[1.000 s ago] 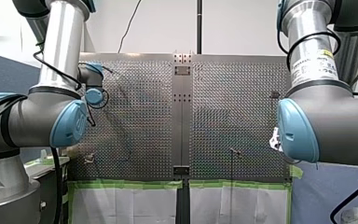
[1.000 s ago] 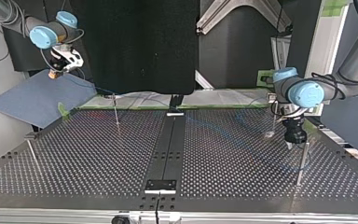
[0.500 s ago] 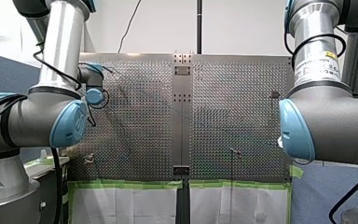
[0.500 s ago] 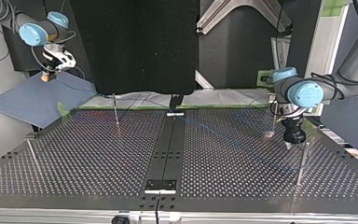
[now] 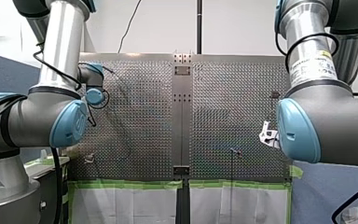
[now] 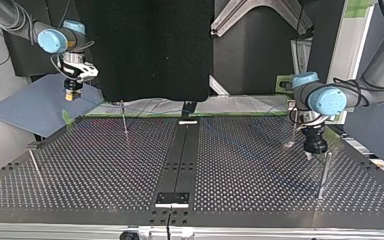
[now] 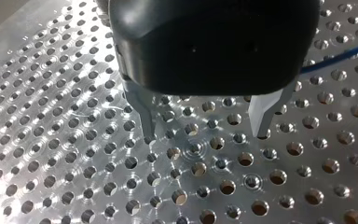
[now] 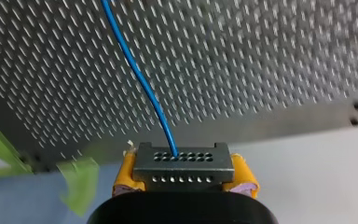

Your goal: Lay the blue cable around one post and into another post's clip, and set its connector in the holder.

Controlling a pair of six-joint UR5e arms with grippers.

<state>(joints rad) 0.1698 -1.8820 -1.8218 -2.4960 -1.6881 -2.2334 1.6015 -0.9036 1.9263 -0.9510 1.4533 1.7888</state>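
- The right hand [image 8: 184,181] grips the grey connector [image 8: 184,164] between its yellow pads, off the worktop's [image 8: 261,56] edge, and the blue cable [image 8: 140,74] leads from the connector over the worktop.
- The left hand [image 7: 205,133] hangs spread and empty, fingertips just above the worktop.

My left arm [image 5: 61,51] and my right arm [image 5: 307,42] — silver tubes, grey joints, light-blue caps [image 5: 69,123], black cables [image 5: 353,198]; my left gripper [image 7: 204,136] black-bodied, metal-fingered; my right gripper [image 8: 184,173] with yellow pads [image 8: 126,173].

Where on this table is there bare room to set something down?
Bare: in the top view, the table at near left, between the edge post and the centre strip. Crowded: the view's right, where my left claw, open, hangs beside another post, the cable running by it.
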